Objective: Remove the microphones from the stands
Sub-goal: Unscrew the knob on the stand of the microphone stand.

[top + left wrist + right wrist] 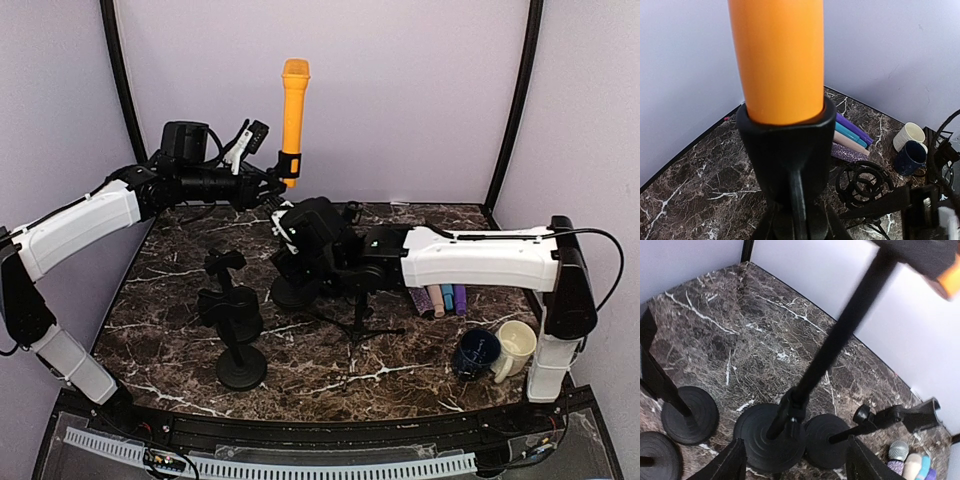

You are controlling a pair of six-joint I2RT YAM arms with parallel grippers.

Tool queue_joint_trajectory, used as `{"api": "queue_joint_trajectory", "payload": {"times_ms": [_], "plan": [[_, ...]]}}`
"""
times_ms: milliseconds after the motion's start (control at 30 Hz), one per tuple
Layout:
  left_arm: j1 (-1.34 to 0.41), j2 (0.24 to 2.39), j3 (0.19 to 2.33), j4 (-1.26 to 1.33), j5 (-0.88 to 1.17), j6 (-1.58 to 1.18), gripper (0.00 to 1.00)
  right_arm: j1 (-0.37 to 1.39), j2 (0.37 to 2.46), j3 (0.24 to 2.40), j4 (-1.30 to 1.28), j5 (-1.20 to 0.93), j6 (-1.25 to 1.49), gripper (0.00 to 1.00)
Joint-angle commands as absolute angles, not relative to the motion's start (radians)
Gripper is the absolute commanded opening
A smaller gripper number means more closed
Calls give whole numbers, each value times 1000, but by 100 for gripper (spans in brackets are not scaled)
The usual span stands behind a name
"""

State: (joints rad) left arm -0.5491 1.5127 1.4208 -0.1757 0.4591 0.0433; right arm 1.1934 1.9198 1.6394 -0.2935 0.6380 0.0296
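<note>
1. The orange microphone (295, 105) stands upright, its lower end seated in a black clip (289, 166). The clip tops a mic stand (832, 345) whose round base (771, 437) sits toward the middle of the table's (420, 375) far edge.
2. The left gripper (270, 188) is at the stem just under the clip. Its fingers are narrow, and in the left wrist view they seem pinched on that stem, though little of them shows.
3. The right gripper (795, 442) hangs well above the table by the pole. Its fingers are spread wide with the pole between them, gripping nothing.
4. Handling, as a judgement: the barrel looks like a stiff, smooth tube, fairly light and probably slick. It should take a firm squeeze without harm.
5. The best hold looks to be mid-barrel, on the bare orange above the clip's rim.
6. The clip looks like a snug sleeve, so the pull should run straight up along the barrel while the stem is braced.
7. The stand is tall on a small base. A sideways tug could tip it toward the short stands (240, 365) nearer the table's front edge.
</note>
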Motion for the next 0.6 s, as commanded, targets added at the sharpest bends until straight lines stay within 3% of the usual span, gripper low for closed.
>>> {"api": "queue_joint_trajectory", "payload": {"times_ms": [0, 167, 567], "plan": [[-549, 1494, 1456, -78, 446, 84, 0, 1181, 1737, 1549, -162, 571, 125, 75], [-547, 1503, 1462, -75, 433, 96, 0, 1122, 1594, 1425, -134, 472, 250, 82], [-541, 1525, 1384, -19, 461, 103, 0, 1047, 1456, 1270, -87, 442, 425, 83]]}}
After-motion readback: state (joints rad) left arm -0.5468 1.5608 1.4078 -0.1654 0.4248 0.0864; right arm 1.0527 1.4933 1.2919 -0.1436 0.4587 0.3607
